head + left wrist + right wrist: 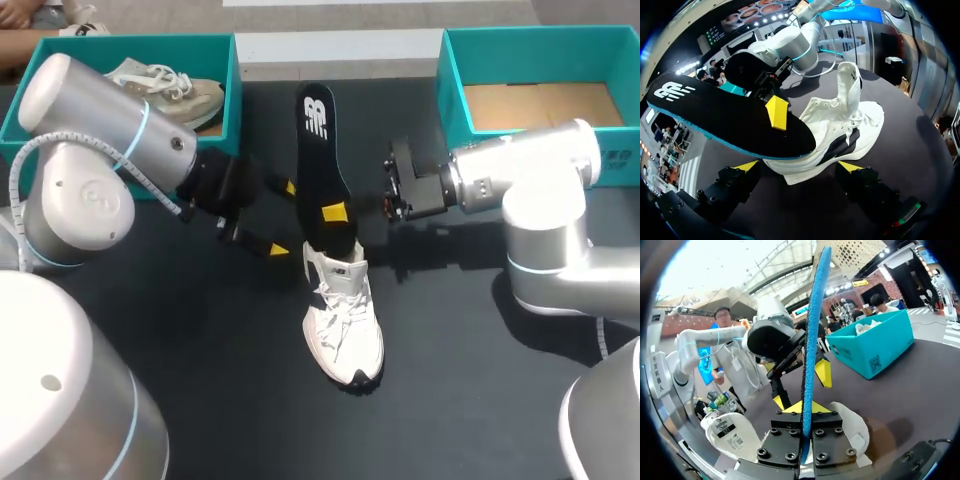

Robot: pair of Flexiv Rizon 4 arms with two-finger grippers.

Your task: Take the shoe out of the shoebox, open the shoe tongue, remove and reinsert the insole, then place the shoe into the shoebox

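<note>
A white lace-up shoe lies on the black table, toe towards the front edge. My right gripper is shut on a black insole with a blue underside, holding it with its black face to the head camera and one end at the shoe's heel opening. In the right wrist view the insole's blue edge rises from between the yellow tips, with the shoe below. My left gripper stands open beside the heel, nothing between its fingers. The left wrist view shows the shoe and the insole just ahead of those fingers.
A teal shoebox at the back left holds another pale shoe. A second teal box at the back right shows only its cardboard floor. Both arms crowd the middle of the table.
</note>
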